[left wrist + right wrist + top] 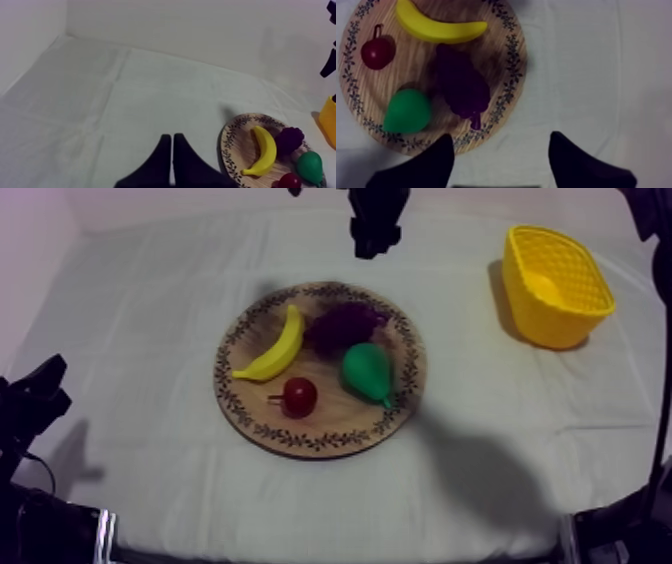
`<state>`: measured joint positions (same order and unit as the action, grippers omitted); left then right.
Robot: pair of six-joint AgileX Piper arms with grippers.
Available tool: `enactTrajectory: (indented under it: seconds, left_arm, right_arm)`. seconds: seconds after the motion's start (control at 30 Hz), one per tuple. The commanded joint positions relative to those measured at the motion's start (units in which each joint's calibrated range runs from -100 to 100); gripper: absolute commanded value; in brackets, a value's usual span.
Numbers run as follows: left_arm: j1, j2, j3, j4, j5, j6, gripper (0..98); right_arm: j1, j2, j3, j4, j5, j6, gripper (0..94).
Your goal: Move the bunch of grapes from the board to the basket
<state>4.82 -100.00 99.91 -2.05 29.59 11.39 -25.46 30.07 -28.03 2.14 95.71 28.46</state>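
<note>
The purple bunch of grapes lies at the far side of the round wooden board, between the banana and the green pear. My right gripper hangs above the table just beyond the board's far rim. In the right wrist view its fingers stand wide apart, gripper open, a little short of the grapes and holding nothing. My left gripper rests low at the left edge; its fingers lie together as a wedge. The yellow basket stands at the far right.
A small red fruit sits at the board's near side beside the pear. In the left wrist view the board lies off to the side of the shut gripper, with the basket's edge beyond it. Bare cloth surrounds the board.
</note>
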Motion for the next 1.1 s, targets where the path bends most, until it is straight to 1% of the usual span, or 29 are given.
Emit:
enactTrajectory:
  seconds: [0.0,0.2,0.5,1.07]
  left_arm:
    - [0.0,0.0,0.0,-0.02,0.0,0.0,0.1]
    - [0.0,0.0,0.0,-0.02,0.0,0.0,0.1]
    - [0.0,0.0,0.0,-0.02,0.0,0.0,0.1]
    - [0.0,0.0,0.0,-0.02,0.0,0.0,0.1]
  right_arm:
    - [0.0,0.3,0.3,-0.4,0.3,0.8,60.0]
    - [-0.1,1.6,0.7,-1.5,0.4,1.8,62.8]
    - [-0.4,5.9,-0.9,-2.1,-0.5,2.3,62.8]
    - [0.0,18.8,-2.7,-1.8,-2.4,3.6,61.8]
